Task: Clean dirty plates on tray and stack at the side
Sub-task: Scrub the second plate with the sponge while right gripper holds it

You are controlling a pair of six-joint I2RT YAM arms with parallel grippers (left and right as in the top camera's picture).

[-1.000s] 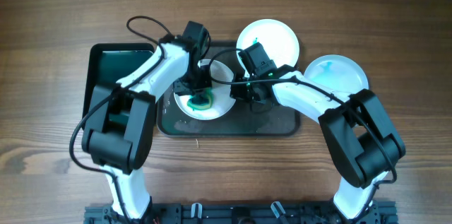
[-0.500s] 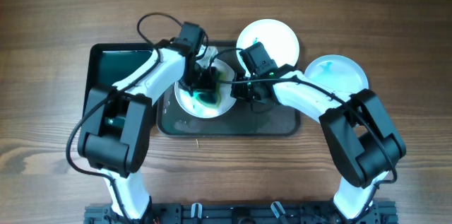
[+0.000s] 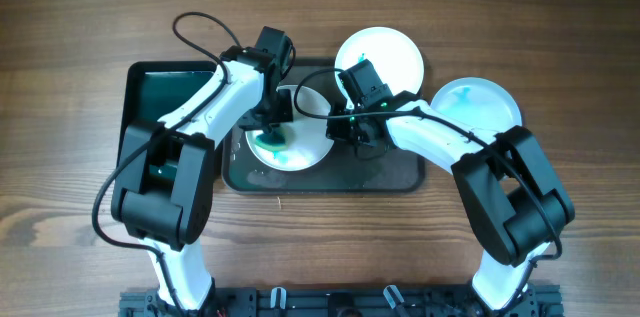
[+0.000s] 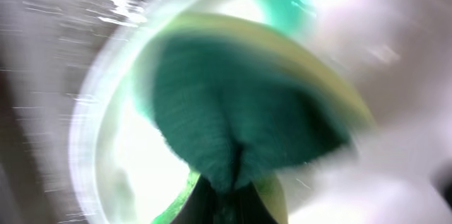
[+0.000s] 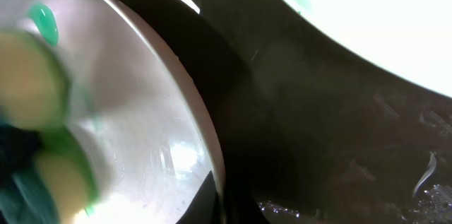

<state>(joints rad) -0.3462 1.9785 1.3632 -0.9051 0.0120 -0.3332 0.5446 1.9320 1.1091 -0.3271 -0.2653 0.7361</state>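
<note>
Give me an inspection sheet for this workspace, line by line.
Surface: wooden table, brown grain.
Job's things: grey tray; centre plate on it, teal smear; far plate at the tray's far edge; pale blue plate on the table to the right, teal streak.
Clutter: black tray with green inside, left of the grey tray.
Grippers: left gripper shut on green sponge, on the centre plate; right gripper at that plate's right rim, grip unclear.
Cables: black cable looping off the left arm.
Surroundings: nothing seen.

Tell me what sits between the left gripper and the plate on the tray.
A green-and-yellow sponge, pinched in the left gripper and pressed onto the plate; the left wrist view shows it best.
</note>
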